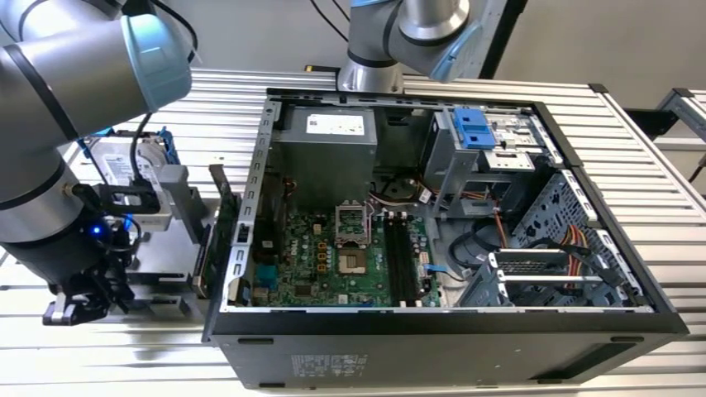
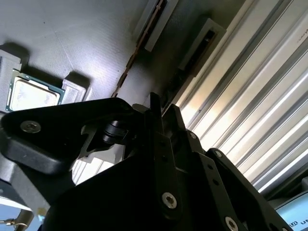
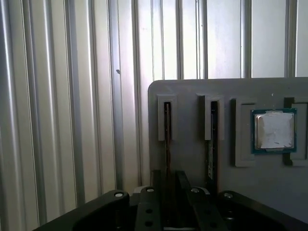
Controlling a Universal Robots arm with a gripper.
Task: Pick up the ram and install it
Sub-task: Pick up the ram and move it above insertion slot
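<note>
Black on grey: the ram point(image 3: 167, 130) between open fingers of the gripper point(image 3: 168, 174), upright in the tray point(image 3: 192, 91) slot farthest from the CPU point(image 3: 273, 131); neighbouring a second stick point(image 3: 211, 139) in the next slot; resting on the ribbed table point(image 3: 72, 96), at the exterior view's left of the open case point(image 1: 441, 347).

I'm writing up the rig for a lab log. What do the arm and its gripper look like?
The arm is built of rounded silver-grey links with light blue caps at the joints. Near the wrist it turns black, with a small blue light and black cables. The gripper is matte black and angular, dotted with silver screw heads.
</note>
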